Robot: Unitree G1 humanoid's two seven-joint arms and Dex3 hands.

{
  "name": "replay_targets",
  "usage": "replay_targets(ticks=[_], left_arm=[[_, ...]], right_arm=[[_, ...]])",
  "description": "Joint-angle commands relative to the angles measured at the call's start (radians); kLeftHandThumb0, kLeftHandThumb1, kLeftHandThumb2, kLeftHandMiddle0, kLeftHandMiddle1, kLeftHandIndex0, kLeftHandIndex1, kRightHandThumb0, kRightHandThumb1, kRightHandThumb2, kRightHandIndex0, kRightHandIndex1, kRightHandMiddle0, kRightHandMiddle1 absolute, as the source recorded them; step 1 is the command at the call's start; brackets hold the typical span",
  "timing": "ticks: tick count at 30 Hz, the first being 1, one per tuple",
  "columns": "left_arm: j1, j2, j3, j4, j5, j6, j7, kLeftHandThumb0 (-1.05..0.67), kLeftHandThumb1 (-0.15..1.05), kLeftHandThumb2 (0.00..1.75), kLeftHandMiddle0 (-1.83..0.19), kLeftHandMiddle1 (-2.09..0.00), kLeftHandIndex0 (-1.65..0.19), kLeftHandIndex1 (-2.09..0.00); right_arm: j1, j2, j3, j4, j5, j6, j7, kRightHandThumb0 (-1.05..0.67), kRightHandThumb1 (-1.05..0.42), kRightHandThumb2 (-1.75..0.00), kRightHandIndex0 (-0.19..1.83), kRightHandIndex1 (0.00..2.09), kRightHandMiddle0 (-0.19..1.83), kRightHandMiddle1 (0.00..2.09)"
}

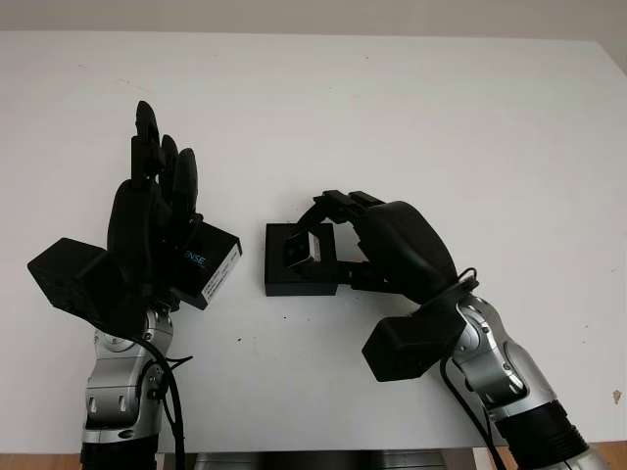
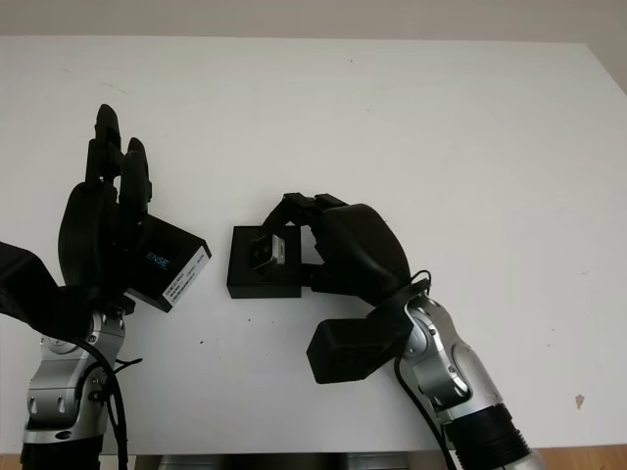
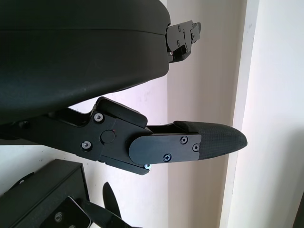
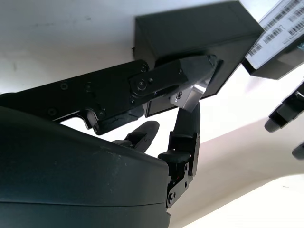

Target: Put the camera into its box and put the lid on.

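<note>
The right robot hand (image 1: 338, 235) is clamping the silver camera (image 1: 303, 249) over the open black box (image 1: 294, 274), mid-frame on the white worktop (image 1: 441, 117). In the right eye view, the left robot hand (image 2: 108, 230), open, is hovering over the lid (image 2: 171, 262) at left. The right wrist view shows the camera not yet inside. The lid is still off.

Matt white table (image 1: 411, 108) bearing a matt black box (image 1: 294, 279), a silvery metal-looking camera (image 1: 306, 249), a black lid (image 1: 211, 262) with white paper label, and both hands' (image 1: 392, 245) smooth black plastic shells.
</note>
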Motion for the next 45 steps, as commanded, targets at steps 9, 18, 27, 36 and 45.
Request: replay_targets(ticks=[9, 18, 27, 36, 45], left_arm=[[0.004, -0.001, 0.008, -0.018, -0.024, 0.01, -0.006, -0.79, 1.05, 0.44, 0.19, 0.0, 0.19, 0.0], [0.002, 0.007, 0.008, -0.02, -0.022, 0.009, -0.013, -0.79, 1.05, 0.44, 0.19, 0.0, 0.19, 0.0], [0.007, 0.009, 0.006, -0.031, -0.008, 0.02, -0.006, -0.79, 1.05, 0.45, 0.19, 0.0, 0.19, 0.0], [0.007, 0.007, 0.009, -0.026, -0.013, 0.02, -0.013, -0.79, 1.05, 0.45, 0.19, 0.0, 0.19, 0.0], [0.011, 0.007, 0.01, -0.033, -0.011, 0.022, -0.011, -0.79, 1.05, 0.45, 0.19, 0.0, 0.19, 0.0]], right_arm=[[0.027, 0.058, -0.034, 0.022, 0.119, 0.01, -0.008, -0.37, -0.98, -0.05, 0.3, 0.55, 0.35, 1.53], [0.027, 0.074, -0.049, 0.017, 0.15, 0.015, -0.007, -0.38, -0.98, -0.05, 0.28, 0.6, 0.36, 1.54], [0.024, 0.083, -0.058, 0.017, 0.2, 0.032, 0.033, -0.38, -0.98, -0.05, 0.24, 0.64, 0.36, 1.56], [0.01, 0.083, -0.074, 0.06, 0.313, 0.04, 0.141, -0.39, -0.98, -0.05, 0.19, 0.62, 0.36, 1.58], [-0.017, 0.079, -0.086, 0.101, 0.385, 0.07, 0.229, -0.42, -0.99, -0.06, 0.18, 0.54, 0.35, 1.57]])
